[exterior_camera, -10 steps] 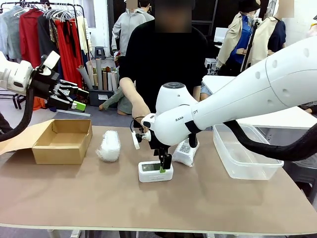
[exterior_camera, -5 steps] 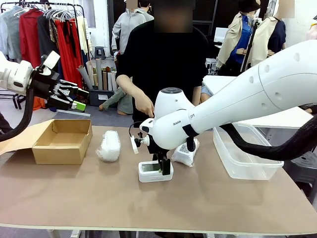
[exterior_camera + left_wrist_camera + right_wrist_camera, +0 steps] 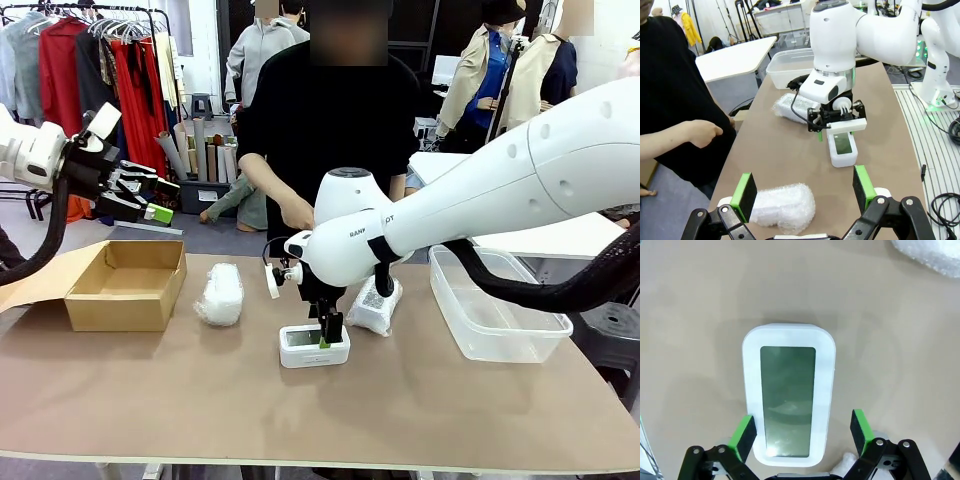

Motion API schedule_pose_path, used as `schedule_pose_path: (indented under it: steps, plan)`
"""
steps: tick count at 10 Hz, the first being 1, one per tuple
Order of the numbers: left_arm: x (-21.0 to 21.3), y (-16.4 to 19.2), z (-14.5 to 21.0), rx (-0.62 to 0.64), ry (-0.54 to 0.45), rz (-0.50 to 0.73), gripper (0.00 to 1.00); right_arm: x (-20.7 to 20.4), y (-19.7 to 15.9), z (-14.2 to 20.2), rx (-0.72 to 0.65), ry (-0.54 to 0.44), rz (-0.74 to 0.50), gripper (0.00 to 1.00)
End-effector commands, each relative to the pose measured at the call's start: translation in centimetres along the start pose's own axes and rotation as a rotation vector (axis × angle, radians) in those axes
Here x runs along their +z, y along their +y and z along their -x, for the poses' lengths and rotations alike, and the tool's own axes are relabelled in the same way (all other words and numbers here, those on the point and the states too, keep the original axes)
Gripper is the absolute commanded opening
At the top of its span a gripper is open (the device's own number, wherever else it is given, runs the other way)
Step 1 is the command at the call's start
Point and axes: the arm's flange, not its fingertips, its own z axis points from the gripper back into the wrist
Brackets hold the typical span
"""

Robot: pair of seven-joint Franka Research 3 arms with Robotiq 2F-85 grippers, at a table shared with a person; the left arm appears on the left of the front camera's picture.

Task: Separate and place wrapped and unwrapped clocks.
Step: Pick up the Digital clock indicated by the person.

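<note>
- Clock [image 3: 788, 390], bare and white with a greyish screen, lies face up on the tabletop [image 3: 300, 420], near its middle, with its near end between the fingers of the right tool [image 3: 801, 432].
- Right tool is open and holds nothing. One green pad [image 3: 742, 437] stands at each long side of the clock. I cannot tell from the wrist view whether the pads touch the casing.
- In the front view the right tool [image 3: 327, 330] points straight down onto the clock [image 3: 313, 347].
- Just beside the clock, on the far right, lies the labelled wrapped bundle [image 3: 374, 305], its code label facing up.
- Farther right stands a clear bin [image 3: 500, 345].
- To the clock's left, apart from it, lies the plain wrapped bundle [image 3: 221, 293].
- Beyond that bundle sits an open cardboard box [image 3: 125, 285].
- Left tool [image 3: 155, 205] hangs in the air above the box, its fingers spread wide and holding nothing.
- A person's hand [image 3: 297, 212] hangs over the far edge, behind the right arm.
</note>
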Motion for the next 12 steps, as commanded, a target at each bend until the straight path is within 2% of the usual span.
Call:
schedule_pose_path:
  steps: [1,12]
  plan:
    - [0.1,0.0,-0.1,-0.001,-0.002,-0.001,1.00,0.4,0.6,-0.3,-0.021,-0.004,-0.041,1.00]
    - [0.1,0.0,-0.1,-0.001,-0.002,-0.001,1.00,-2.3,2.9,-0.6,0.028,0.025,-0.054,1.00]
